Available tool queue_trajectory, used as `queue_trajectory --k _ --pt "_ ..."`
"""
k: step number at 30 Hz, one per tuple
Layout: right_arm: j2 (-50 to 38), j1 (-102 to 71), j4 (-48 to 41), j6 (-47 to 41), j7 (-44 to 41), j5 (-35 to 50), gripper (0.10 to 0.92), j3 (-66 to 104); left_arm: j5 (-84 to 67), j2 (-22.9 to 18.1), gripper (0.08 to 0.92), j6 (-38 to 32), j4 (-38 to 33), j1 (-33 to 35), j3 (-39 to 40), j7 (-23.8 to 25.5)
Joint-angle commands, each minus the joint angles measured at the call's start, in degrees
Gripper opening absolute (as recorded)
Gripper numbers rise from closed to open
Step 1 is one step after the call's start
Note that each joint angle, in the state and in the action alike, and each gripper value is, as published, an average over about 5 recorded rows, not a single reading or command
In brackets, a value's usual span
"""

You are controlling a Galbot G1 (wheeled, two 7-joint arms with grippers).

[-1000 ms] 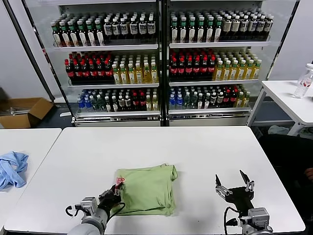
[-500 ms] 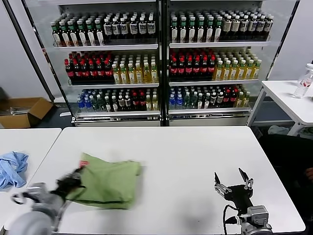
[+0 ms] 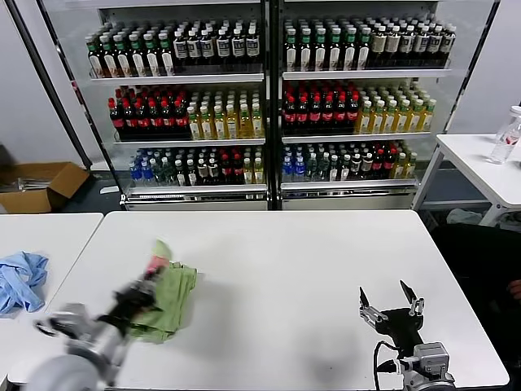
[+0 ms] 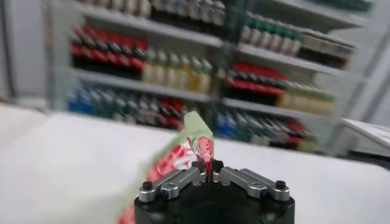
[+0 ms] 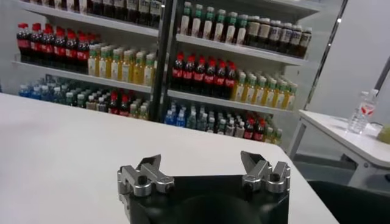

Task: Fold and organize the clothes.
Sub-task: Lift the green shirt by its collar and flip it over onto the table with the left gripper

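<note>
Step in hand: relocating the folded shirt [image 3: 169, 300]. The left pincer [image 3: 145, 293] is clamped on its printed edge, and the shirt, bunched, lies at about eight o'clock on the bench [image 3: 309, 261], near the left edge. Blur makes it uncertain whether the cloth is dragging or lifted. The right pincer [image 3: 391, 308] stands wide and idle at four o'clock. Next move, in my judgement: set the shirt down flat, release, and smooth the bunching.
</note>
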Motion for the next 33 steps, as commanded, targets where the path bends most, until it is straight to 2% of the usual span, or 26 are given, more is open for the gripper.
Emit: queue_trajectory --k 1,4,9,11,22,25,28,31,33 --pt "-0.13 -0.23 0.18 0.11 0.03 0.00 0.823 0.73 18.19 -22.79 0.102 0.10 1.55 -2.66 36.23 3.58" --pt "-0.06 -0.16 -0.05 0.14 0.03 -0.07 0.822 0.42 17.22 -24.51 0.102 -0.04 4.82 -6.09 33.98 0.89" --pt "0.03 0.02 -0.12 0.06 0.04 -0.18 0.823 0.05 12.52 -26.57 0.102 -2.66 11.87 -11.95 30.63 -7.67" --pt "0.01 0.02 -0.06 0.00 0.05 -0.21 0.823 0.11 10.92 -27.33 0.102 -3.98 13.19 -13.20 30.66 -9.65" --pt "0.19 -0.42 0.65 -0.32 0.09 -0.82 0.823 0.38 10.60 -28.08 0.104 -8.73 17.19 -16.75 31.32 -11.41" --pt "0.20 -0.36 0.86 -0.48 0.10 -1.03 0.822 0.31 9.16 -28.00 0.144 -10.70 18.23 -18.28 30.47 -11.33" --pt "-0.12 0.06 0.91 -0.78 0.10 -0.92 0.823 0.53 7.14 -27.17 0.227 -11.01 15.90 -17.96 30.03 -9.47" --pt "-0.59 1.18 0.56 -1.29 0.03 -0.05 0.823 0.69 8.79 -24.15 0.314 -11.47 11.04 -16.23 29.63 -4.81" --pt "-0.85 2.27 0.16 -1.79 -0.03 1.48 0.823 0.45 13.70 -20.40 0.374 -13.28 8.13 -15.06 27.96 -0.86"
